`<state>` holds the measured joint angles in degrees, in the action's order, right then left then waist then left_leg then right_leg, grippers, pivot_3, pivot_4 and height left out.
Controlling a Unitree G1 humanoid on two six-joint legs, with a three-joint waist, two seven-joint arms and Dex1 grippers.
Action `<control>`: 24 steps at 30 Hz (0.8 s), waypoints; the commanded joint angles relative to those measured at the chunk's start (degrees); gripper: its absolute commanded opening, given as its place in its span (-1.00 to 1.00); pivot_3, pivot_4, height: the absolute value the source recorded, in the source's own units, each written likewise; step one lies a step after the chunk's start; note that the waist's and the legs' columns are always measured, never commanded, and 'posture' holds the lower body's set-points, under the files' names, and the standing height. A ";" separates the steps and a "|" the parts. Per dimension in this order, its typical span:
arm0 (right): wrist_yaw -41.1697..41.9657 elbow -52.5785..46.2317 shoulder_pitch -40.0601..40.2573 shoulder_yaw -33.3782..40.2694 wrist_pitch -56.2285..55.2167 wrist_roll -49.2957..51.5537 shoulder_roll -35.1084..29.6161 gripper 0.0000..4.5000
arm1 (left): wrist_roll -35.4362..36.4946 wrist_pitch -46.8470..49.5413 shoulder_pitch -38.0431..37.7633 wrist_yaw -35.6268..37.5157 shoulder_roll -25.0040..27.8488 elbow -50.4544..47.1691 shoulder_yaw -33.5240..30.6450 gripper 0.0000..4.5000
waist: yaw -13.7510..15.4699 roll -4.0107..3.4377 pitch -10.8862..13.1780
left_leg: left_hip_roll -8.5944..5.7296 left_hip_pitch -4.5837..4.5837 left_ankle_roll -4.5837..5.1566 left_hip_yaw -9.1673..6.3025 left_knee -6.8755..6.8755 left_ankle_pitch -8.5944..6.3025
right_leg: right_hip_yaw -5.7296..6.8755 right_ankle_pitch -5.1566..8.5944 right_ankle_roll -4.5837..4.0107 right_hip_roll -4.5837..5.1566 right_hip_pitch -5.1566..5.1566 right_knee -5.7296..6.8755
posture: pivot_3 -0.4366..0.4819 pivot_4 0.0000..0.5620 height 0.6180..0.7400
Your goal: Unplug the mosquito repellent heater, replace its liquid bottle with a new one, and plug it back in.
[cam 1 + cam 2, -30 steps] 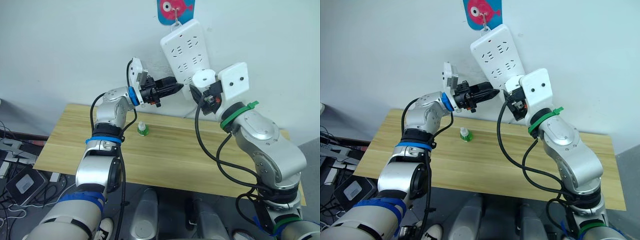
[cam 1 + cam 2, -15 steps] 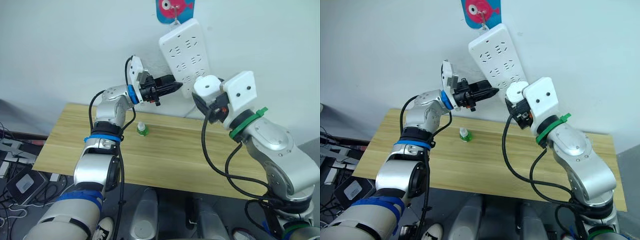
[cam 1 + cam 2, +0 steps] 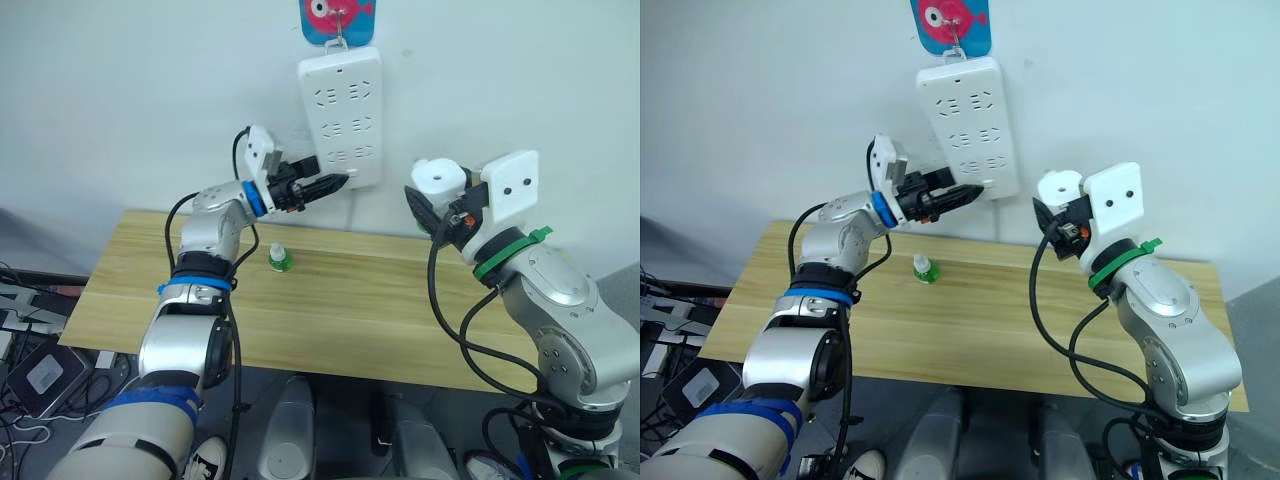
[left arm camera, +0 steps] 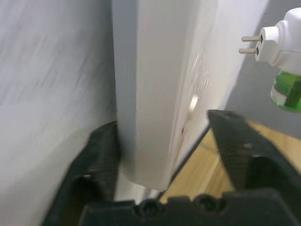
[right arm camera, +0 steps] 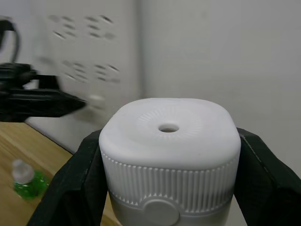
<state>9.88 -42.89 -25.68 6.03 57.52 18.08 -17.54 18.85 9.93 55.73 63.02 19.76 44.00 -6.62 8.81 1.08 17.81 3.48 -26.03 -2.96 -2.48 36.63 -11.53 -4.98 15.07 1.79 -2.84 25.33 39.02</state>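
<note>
The white mosquito repellent heater [image 3: 438,175] is unplugged and held in the air to the right of the wall power strip [image 3: 340,100], with my right gripper [image 3: 442,200] shut on it. The left wrist view shows the heater's two prongs [image 4: 249,44] bare and a green liquid bottle [image 4: 288,92] fixed under it. A second small green bottle [image 3: 279,259] with a white cap stands upright on the wooden table [image 3: 330,310]. My left gripper [image 3: 338,182] is open around the strip's lower left corner, one finger [image 4: 101,155] on each side.
The power strip hangs from a fish-shaped hook [image 3: 338,15] on the white wall behind the table. Cables and boxes [image 3: 40,370] lie on the floor left of the table. Free tabletop lies to the bottle's right.
My right gripper has drawn the heater off the power strip and out to the right. The strip has swung back to a smaller tilt, with my left gripper now on its corner.
</note>
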 commanded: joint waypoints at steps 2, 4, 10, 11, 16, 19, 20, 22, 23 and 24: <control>0.47 -0.42 0.80 3.08 -2.61 2.86 2.15 0.37 | 1.75 3.21 -4.69 -1.81 2.25 -11.14 -1.15 0.99 | 0.03 0.02 0.02 | 0.03 0.02 -0.03 -0.06 -0.23 0.02 | 0.06 -0.05 -0.11 -0.01 0.01 -0.03 | 0.65 0.14 1.00; 0.31 0.50 1.32 4.65 -2.01 4.49 3.72 0.37 | 2.18 5.16 -8.40 -3.44 3.25 -16.99 -1.48 0.99 | 0.05 0.02 0.02 | 0.04 0.06 -0.12 -0.05 -0.46 0.07 | 0.07 -0.15 -0.30 -0.01 0.03 -0.08 | 0.66 0.15 1.00; -0.52 3.48 1.75 11.16 1.29 10.93 7.27 0.37 | 0.44 6.02 -21.39 -13.04 4.73 -36.97 -1.75 0.99 | 0.11 -0.02 0.14 | 0.07 0.11 -0.21 -0.04 -0.62 0.12 | 0.05 -0.11 -0.36 0.04 0.05 -0.10 | 0.70 0.17 1.00; -1.00 3.89 1.70 12.39 2.06 12.12 7.90 0.37 | 0.37 6.03 -23.43 -15.70 4.17 -40.23 -2.34 0.99 | 0.18 -0.03 0.20 | 0.06 0.12 -0.23 -0.04 -0.63 0.13 | 0.04 -0.11 -0.36 0.05 0.05 -0.09 | 0.71 0.17 1.00; -6.16 6.03 0.05 20.56 8.04 21.05 13.76 0.37 | 2.04 7.78 -35.27 -20.82 3.18 -56.36 -1.33 0.99 | 0.34 -0.04 0.23 | 0.06 0.15 -0.45 -0.03 -0.61 0.26 | -0.01 0.05 -0.09 0.06 0.03 -0.08 | 0.73 0.18 1.00; -12.89 8.17 -1.95 28.30 13.33 31.17 19.95 0.37 | 5.53 10.95 -40.05 -20.69 1.96 -65.22 2.55 0.99 | 0.43 -0.07 0.24 | 0.08 0.18 -0.49 0.04 -0.62 0.28 | -0.08 0.05 -0.08 0.07 0.03 -0.07 | 0.75 0.17 1.00; -14.83 8.83 -2.35 30.06 14.47 34.11 21.04 0.37 | 6.08 11.70 -40.50 -20.94 1.45 -66.66 3.81 0.99 | 0.58 -0.07 0.25 | 0.07 0.18 -0.49 0.04 -0.62 0.28 | -0.07 0.05 -0.08 0.08 0.03 -0.07 | 0.75 0.17 1.00; -22.54 11.80 -1.66 34.33 13.48 45.36 24.76 0.37 | 6.20 12.07 -40.44 -21.40 -1.71 -68.51 9.63 0.99 | 0.85 -0.08 0.27 | 0.06 0.17 -0.51 -0.04 -0.61 0.29 | -0.01 0.05 -0.08 0.07 0.02 -0.07 | 0.76 0.16 1.00; -25.75 12.96 -1.21 35.25 12.51 50.07 25.57 0.37 | 6.05 12.15 -40.22 -21.60 -3.39 -68.65 12.32 0.99 | 0.93 -0.09 0.27 | 0.04 0.18 -0.50 -0.04 -0.61 0.29 | -0.01 0.05 -0.08 0.07 0.00 -0.07 | 0.75 0.16 1.00; -28.75 13.82 -0.81 35.38 11.04 54.52 26.01 0.37 | 5.64 11.85 -39.93 -21.94 -4.97 -68.25 14.36 0.99 | 1.00 -0.09 0.27 | 0.00 0.20 -0.50 -0.03 -0.59 0.29 | -0.03 0.04 -0.08 0.08 -0.03 -0.08 | 0.75 0.16 1.00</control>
<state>-15.04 -28.52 -26.92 39.66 70.77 65.07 8.00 24.03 22.08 15.55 41.54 15.94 -22.12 4.35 9.81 0.99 18.08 3.44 -25.85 -3.46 -2.49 36.05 -11.24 -5.05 15.10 1.73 -2.73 25.30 38.91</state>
